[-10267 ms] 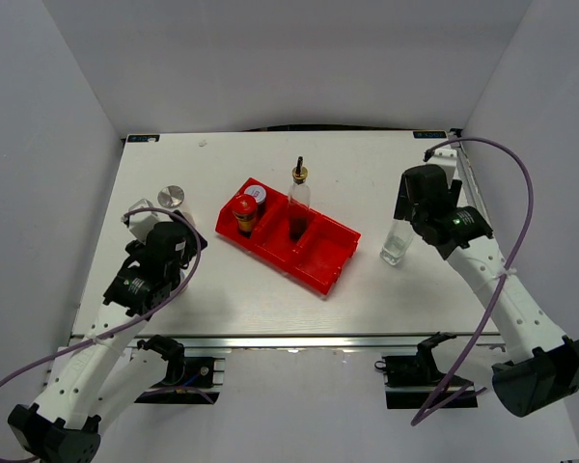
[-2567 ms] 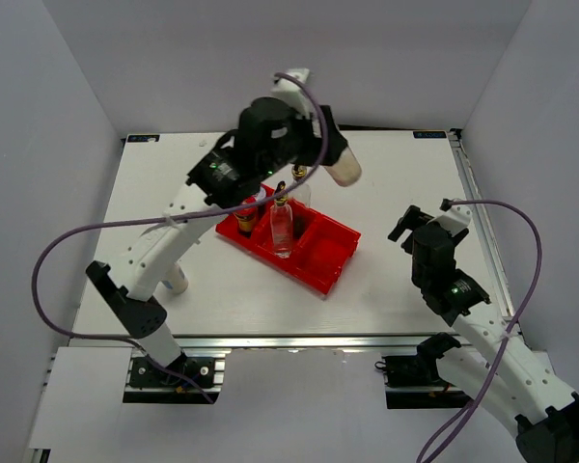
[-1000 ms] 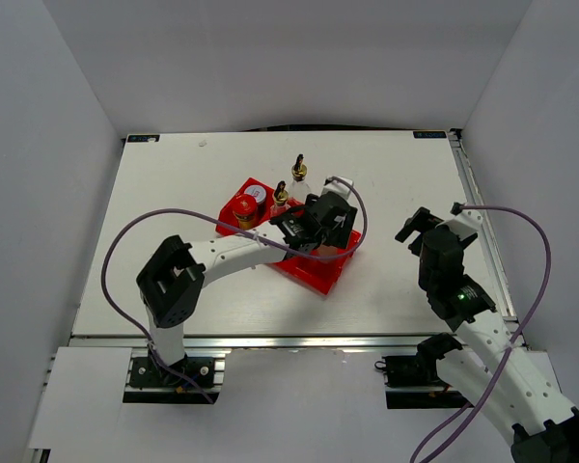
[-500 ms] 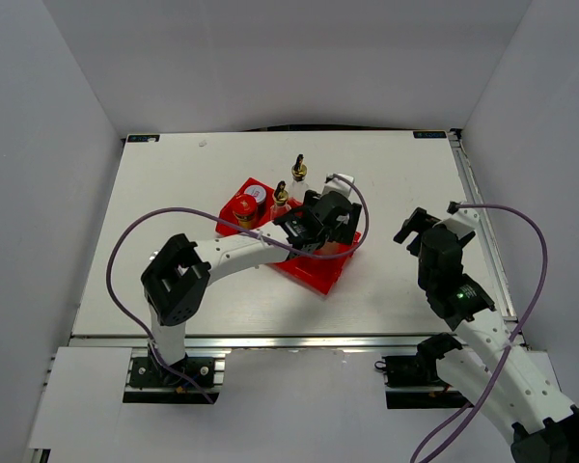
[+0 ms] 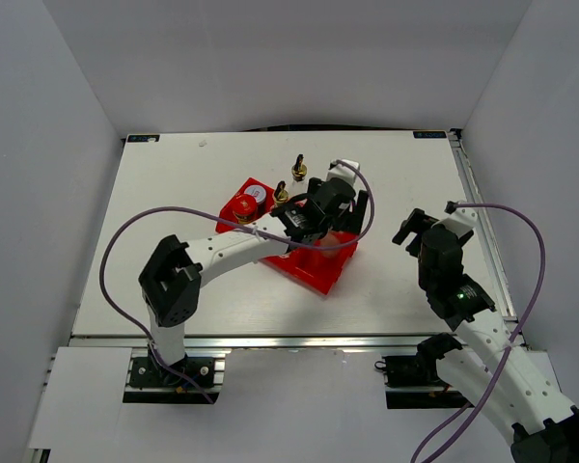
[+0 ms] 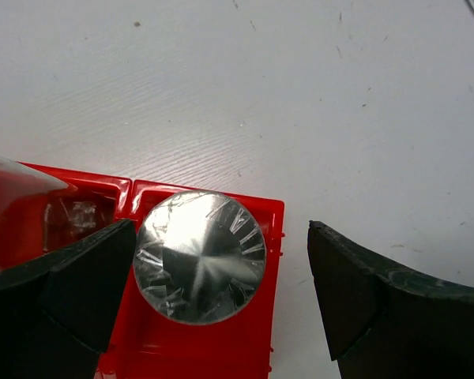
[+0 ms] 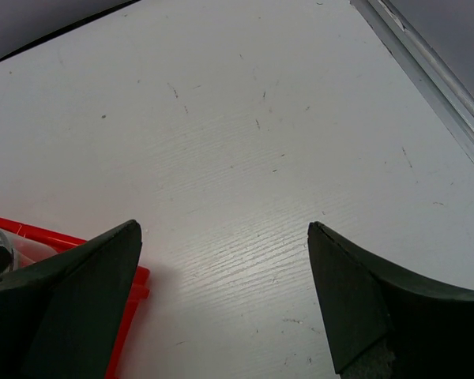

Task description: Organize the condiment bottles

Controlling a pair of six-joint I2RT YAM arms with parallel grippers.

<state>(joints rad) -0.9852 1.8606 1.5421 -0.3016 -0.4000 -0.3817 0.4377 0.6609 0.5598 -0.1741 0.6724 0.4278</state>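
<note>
A silver-capped shaker (image 6: pixel 199 257) stands in the end compartment of the red bin (image 6: pixel 134 351). My left gripper (image 6: pixel 221 292) hovers open just above it, one finger on each side and clear of the cap. In the top view this gripper (image 5: pixel 343 222) hides the shaker's top. Two clear bottles with gold spout tops (image 5: pixel 298 172) (image 5: pixel 282 193) and a red-lidded jar (image 5: pixel 241 206) stand at the bin's (image 5: pixel 314 275) left part. One bottle's clear shoulder (image 6: pixel 16 201) shows beside the left finger. My right gripper (image 7: pixel 221 292) is open over bare table, right of the bin (image 7: pixel 130 296).
A white-lidded container (image 5: pixel 257 193) sits in the bin's far left corner. The table's metal edge rail (image 7: pixel 426 67) runs at the right. My right arm (image 5: pixel 444 270) rests near the table's front right.
The left gripper has opened and let go of the silver-capped shaker in the bin's end compartment, then drawn up and back a little. The right arm has stayed put.
</note>
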